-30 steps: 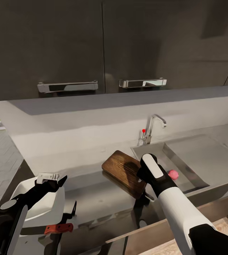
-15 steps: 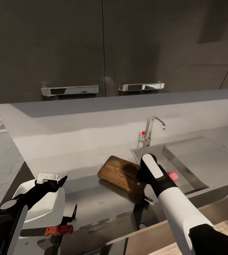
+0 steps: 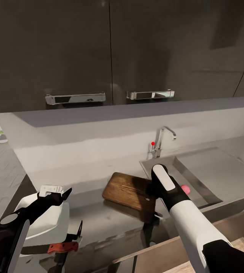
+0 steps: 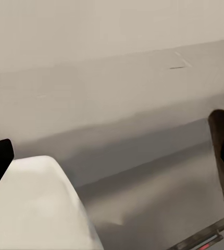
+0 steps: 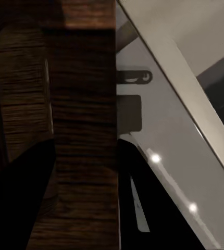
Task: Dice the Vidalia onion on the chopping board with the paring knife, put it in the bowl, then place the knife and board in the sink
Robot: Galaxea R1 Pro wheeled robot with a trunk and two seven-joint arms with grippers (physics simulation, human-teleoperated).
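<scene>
At 8 o'clock in the head view your left gripper [image 3: 63, 194] hangs over the bowl [image 3: 55, 220], which stands on the worktop [image 3: 110, 223]; its fingers are apart and grasp nothing. The bowl looks light and hard, so it can slide if you push it.

Just below the bowl, at 7 o'clock, lies the paring knife [image 3: 57, 247]. It is thin, flat and probably slippery on the glossy worktop; I think you should take it by the reddish handle, not by the blade.

Near the centre is the chopping board [image 3: 127, 189], stiff and rather heavy. In the right wrist view your right gripper [image 5: 86, 161] has one finger on each side of the board's edge [image 5: 83, 135], so I judge it clenched on the board; a hold near the edge can let the board swing.

At 4 o'clock, in the sink [image 3: 213, 170], the Vidalia onion [image 3: 185, 189] lies just beside your right arm. It is small, round and smooth, so it may roll; close on its widest part.
</scene>
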